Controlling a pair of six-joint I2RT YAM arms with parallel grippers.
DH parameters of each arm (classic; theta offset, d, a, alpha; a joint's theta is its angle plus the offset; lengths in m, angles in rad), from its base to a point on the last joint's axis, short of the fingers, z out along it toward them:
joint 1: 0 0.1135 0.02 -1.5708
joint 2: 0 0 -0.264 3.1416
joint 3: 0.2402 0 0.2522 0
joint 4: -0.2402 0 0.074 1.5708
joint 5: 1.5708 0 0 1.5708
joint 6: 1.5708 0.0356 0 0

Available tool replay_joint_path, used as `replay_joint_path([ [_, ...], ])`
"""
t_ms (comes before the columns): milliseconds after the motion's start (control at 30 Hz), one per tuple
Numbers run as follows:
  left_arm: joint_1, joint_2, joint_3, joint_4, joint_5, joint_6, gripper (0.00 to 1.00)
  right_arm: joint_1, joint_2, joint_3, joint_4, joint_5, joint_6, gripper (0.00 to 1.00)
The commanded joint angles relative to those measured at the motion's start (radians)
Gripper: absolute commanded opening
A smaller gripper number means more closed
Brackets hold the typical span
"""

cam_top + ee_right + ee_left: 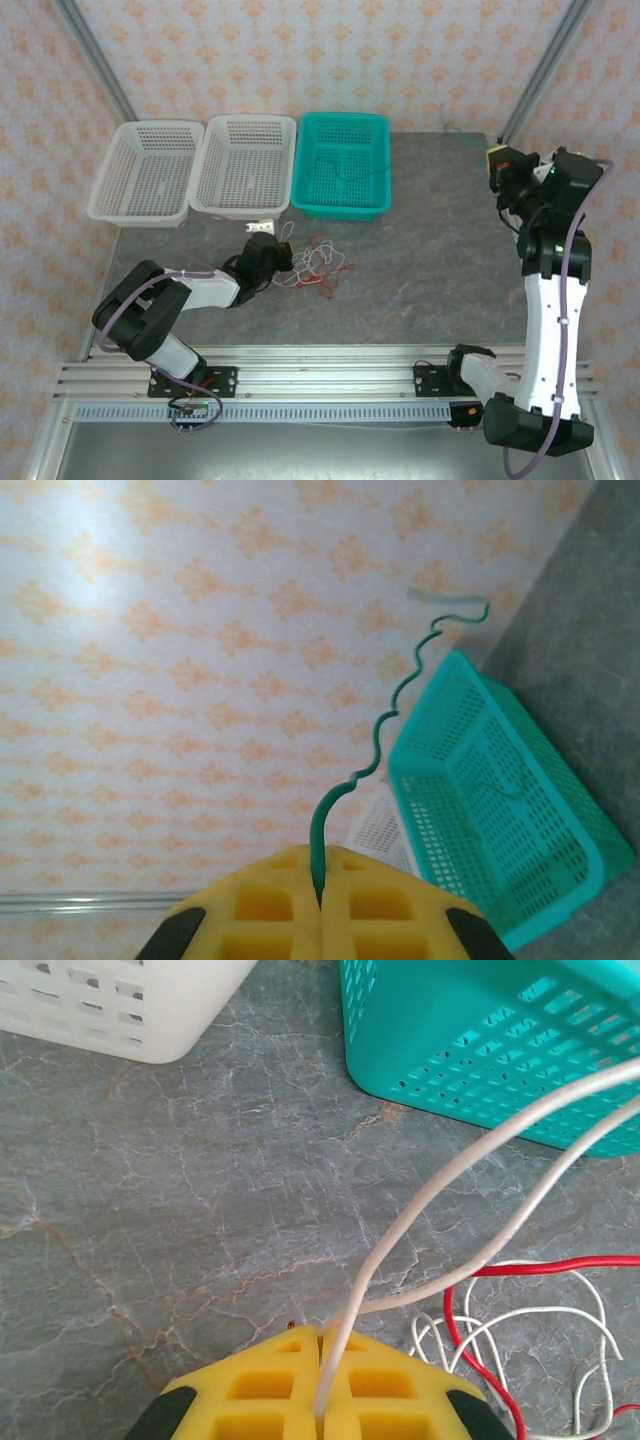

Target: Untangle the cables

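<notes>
A tangle of red and white cables [315, 265] lies on the grey table in front of the baskets. My left gripper [283, 256] is at the tangle's left edge, and in the left wrist view my left gripper [321, 1332] is shut on a white cable [420, 1200], which arcs up to the right over a red cable [470, 1350] and more white loops. My right gripper [320, 865], raised at the far right of the table [497, 160], is shut on a wavy green cable [405, 695] that sticks up from its yellow pads. Another thin green cable [352, 176] lies in the teal basket.
Two white baskets [145, 170] [245, 165] and a teal basket [340, 165] stand in a row at the back of the table [430, 260]. Frame posts rise at both back corners. A small white part of my left arm's wrist sits in front of the middle basket.
</notes>
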Motion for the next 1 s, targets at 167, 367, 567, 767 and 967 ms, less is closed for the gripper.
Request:
replay_joint_path([
  [167, 0.006, -0.004, 0.017, 0.052, 0.091, 0.032, 0.14, 0.038, 0.049, 0.101, 0.074, -0.139, -0.079, 0.00],
  [367, -0.021, -0.161, 0.056, -0.051, 0.083, 0.116, 0.74, 0.163, 0.151, 0.169, 0.085, -0.095, -0.147, 0.00],
  [567, -0.040, -0.426, 0.098, -0.294, -0.002, 0.142, 1.00, 0.315, 0.304, 0.249, 0.088, 0.020, -0.227, 0.00],
  [767, -0.044, -0.646, 0.142, -0.564, -0.094, 0.074, 1.00, 0.429, 0.493, 0.351, 0.083, 0.167, -0.348, 0.00],
  [967, -0.045, -0.770, 0.143, -0.731, -0.138, 0.049, 1.00, 0.521, 0.702, 0.464, 0.028, 0.320, -0.546, 0.00],
])
